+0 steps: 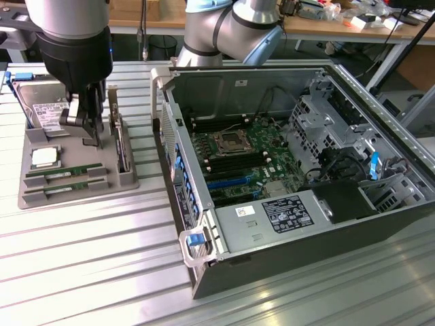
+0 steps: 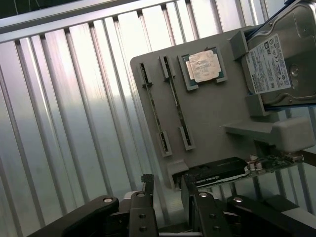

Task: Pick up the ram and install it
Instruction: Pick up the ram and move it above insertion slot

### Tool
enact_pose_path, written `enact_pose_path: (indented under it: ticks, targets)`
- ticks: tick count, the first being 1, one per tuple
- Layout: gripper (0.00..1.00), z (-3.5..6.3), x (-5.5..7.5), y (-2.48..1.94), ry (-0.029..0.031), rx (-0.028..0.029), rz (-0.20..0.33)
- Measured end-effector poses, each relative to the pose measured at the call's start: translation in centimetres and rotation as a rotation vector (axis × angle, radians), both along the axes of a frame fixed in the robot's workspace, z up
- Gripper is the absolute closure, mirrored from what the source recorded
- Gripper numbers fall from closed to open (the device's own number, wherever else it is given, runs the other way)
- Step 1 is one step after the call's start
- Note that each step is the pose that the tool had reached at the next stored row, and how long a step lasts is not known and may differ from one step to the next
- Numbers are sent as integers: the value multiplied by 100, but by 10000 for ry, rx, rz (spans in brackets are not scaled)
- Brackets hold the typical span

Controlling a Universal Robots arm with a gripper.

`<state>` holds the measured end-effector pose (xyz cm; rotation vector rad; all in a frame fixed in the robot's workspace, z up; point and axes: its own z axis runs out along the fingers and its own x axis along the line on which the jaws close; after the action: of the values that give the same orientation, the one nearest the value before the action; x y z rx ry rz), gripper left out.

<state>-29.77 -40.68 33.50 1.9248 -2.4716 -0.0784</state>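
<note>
Your hand (image 1: 94, 136) hovers over the tray (image 1: 30, 197), narrowly parted and empty. The ram (image 1: 64, 172) lies toward the exterior view's near side of it (long axis left-to-right, twin (image 1: 66, 189) just beside).

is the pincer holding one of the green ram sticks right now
No, both long thin green ram strips lie in their slots in the flat grey tray, and the black pincer has nothing between its fingers.

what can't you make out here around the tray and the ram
- ram sticks: label print too small, exterior view
- hard drive: partly behind the claw, exterior view; cut by the edge, wrist view
- motherboard ram slots: latch positions too small, exterior view
</note>
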Motion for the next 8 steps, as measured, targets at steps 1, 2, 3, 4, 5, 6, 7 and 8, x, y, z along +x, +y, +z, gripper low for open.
enact_pose_path:
  ticks: [1, 2, 3, 4, 5, 6, 7, 8]
  targets:
    - [64, -5, 0, 0, 0, 0, 1]
    - [64, -9, 0, 0, 0, 0, 0]
    - [64, -13, 0, 0, 0, 0, 0]
    - [64, -19, 0, 0, 0, 0, 0]
    - [64, -24, 0, -1, 0, 0, 0]
    - [64, -30, 0, -1, 1, -1, 0]
    - [64, -37, 0, -1, 0, 0, 0]
    - [64, -44, 0, -1, 1, 0, 0]
